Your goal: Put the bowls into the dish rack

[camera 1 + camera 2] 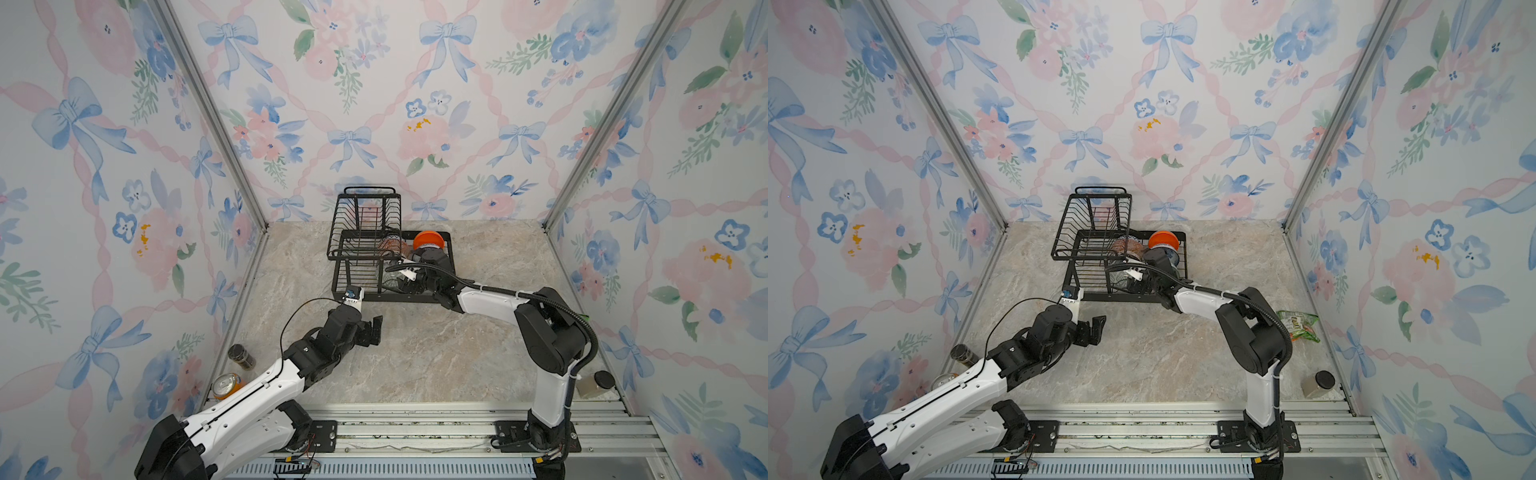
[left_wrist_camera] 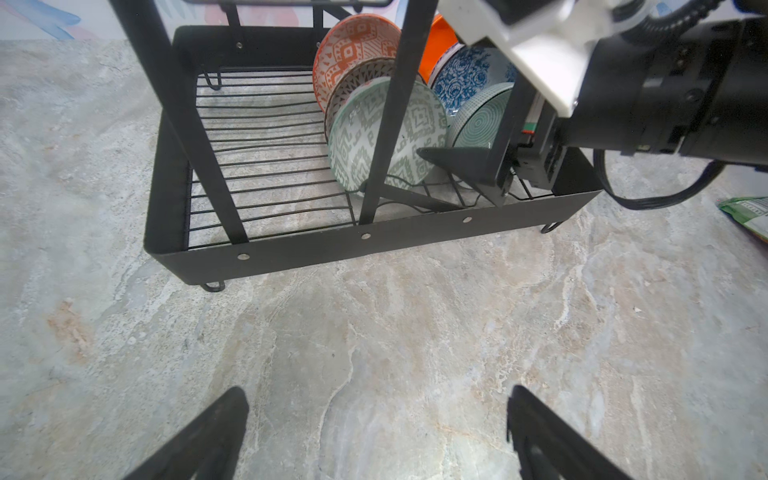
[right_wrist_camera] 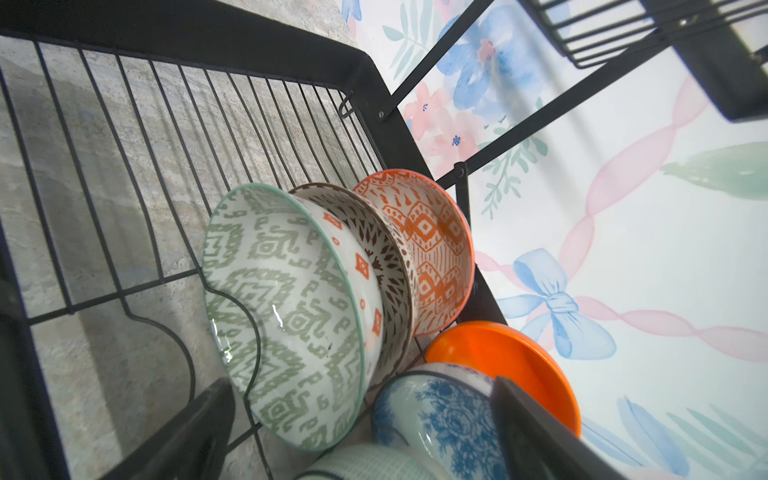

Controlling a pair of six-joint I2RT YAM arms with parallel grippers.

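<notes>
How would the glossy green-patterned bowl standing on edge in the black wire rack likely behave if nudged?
The green-patterned bowl shows a glaze highlight, so it is probably slippery. It stands on its rim beside the brown-patterned bowl, so a push may roll or tip it. It looks ceramic: likely rigid but chippable.

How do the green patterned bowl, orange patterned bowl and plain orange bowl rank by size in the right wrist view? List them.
1. green patterned bowl, nearest the camera, so true size unsure.
2. orange patterned bowl and plain orange bowl: too close to rank, the plain one partly hidden.
</notes>
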